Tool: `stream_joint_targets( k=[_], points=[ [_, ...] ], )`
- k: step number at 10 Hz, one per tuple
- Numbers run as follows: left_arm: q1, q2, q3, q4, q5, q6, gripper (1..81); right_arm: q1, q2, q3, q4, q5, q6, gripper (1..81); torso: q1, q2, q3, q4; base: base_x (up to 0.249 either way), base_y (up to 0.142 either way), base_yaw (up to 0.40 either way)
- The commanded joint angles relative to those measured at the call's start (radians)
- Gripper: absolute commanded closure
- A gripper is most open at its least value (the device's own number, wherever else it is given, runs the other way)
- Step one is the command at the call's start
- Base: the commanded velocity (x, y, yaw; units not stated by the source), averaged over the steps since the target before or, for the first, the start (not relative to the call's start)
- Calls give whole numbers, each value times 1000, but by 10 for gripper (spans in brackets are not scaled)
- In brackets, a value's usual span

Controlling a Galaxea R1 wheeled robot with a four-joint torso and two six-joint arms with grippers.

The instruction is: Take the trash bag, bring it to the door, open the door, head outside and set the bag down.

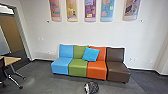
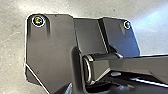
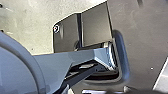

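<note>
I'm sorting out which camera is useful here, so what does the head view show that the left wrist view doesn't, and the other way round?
Head view: a row of four joined seats in blue, green, orange and brown, a blue cushion on it, colourful panels on the wall, part of a table, and a dark and white bag on the floor.

Left wrist view: the robot's own dark plate with round corner fittings, and its jointed bar.

Both: bare grey floor.
</note>
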Motion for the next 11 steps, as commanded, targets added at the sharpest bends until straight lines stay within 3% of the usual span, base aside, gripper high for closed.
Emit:
stream_joint_targets(
  k=[1,3,11],
  points=[
    [-48,-4,8,10,54,4,10,31,1,15,-18,-56,-10,10,1,0,0,0,133,0,0],
    [-48,-4,8,10,54,4,10,33,1,15,-20,-56,-11,10,1,0,0,0,133,0,0],
    [-49,-1,8,11,54,4,10,37,1,14,-20,-56,-10,10,1,0,0,0,134,-69,0]
  ],
)
